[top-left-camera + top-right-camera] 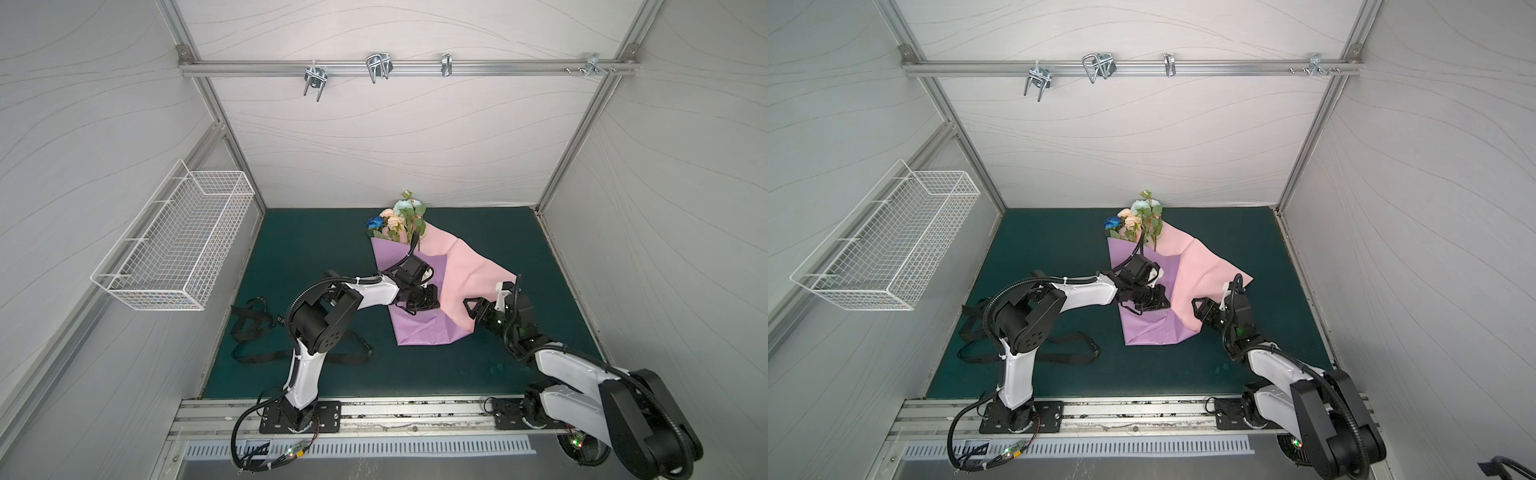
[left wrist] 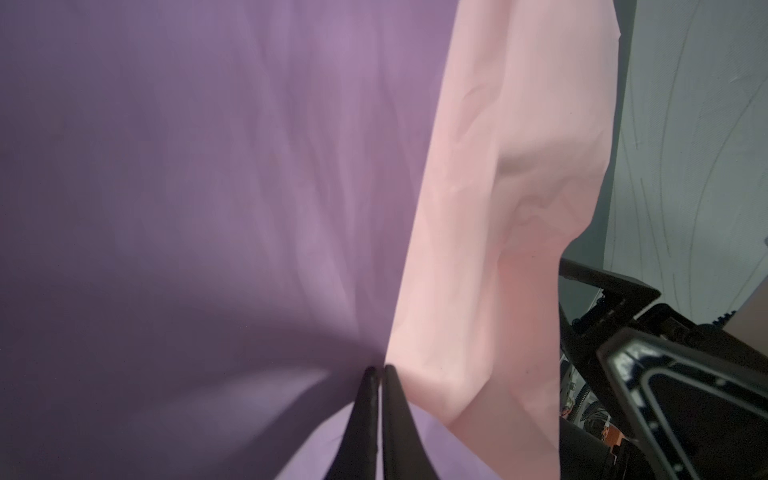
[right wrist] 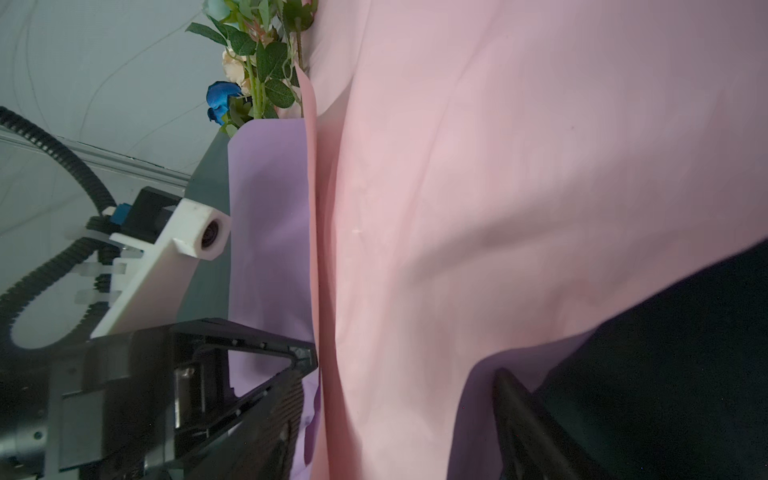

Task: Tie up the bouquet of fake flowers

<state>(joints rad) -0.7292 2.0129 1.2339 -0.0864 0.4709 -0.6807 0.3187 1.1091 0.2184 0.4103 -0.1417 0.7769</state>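
Where the paper point(image 1: 415, 328) folds over the stems, it makes a rough cone, smooth lilac on one flap and matte pink on the other, both softly creased. The bouquet point(image 1: 399, 218) lies inside it at the far end of the dark green mat point(image 1: 316, 249), near the back wall. Only the heads stick out of the cone's wide mouth — peach and pale blue-white roses, one deep blue rose at the left edge, and toothed green leaves on thin stems. The lower stems are hidden under the paper.

The left gripper point(image 2: 377, 370) is clenched, its slim black fingertips pressed together right on the seam where lilac meets pink. Creases fan out from that spot, but whether a sliver of paper is nipped between them cannot be told. The right gripper point(image 1: 473, 309) sits at the pink flap's near edge with its jaws parted (its wrist view shows them only as dark blurs, cut off by the frame). Whether it touches the paper is unclear.

A black ribbon point(image 1: 249, 322) lies in loose loops on the mat to the left, partly behind the left arm — any lettering is too small to read. A white wire basket point(image 1: 183, 237) hangs on the left wall.
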